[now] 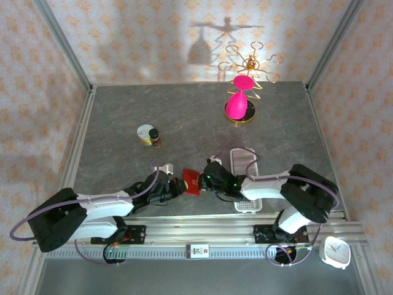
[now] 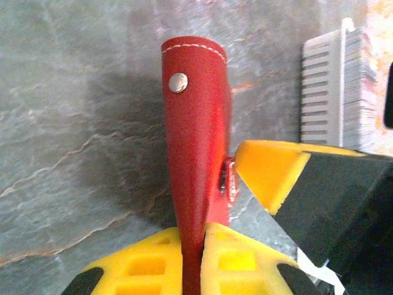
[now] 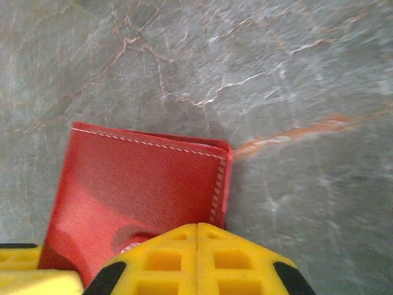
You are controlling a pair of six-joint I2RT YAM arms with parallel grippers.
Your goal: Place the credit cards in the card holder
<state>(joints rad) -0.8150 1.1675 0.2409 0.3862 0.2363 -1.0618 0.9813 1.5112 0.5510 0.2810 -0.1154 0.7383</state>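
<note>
Grey stone-look table (image 1: 184, 110). The wallet (image 1: 192, 181) sits at near centre, on edge, spanning left-right between the arms. The left gripper (image 2: 193, 258) is clamped on its left end. The right gripper (image 3: 198, 246) is closed at the snap tab; whether it pinches the tab is unclear. The cards (image 2: 363, 80) look racked in the tray (image 2: 322, 86) just to the right, so the right arm is nearer.

card holder (image 2: 195, 135): red leather-look, white stitching, slight sheen | table (image 3: 295, 74): grey marbled, matt | tray (image 2: 322, 92): white ribbed plastic
</note>
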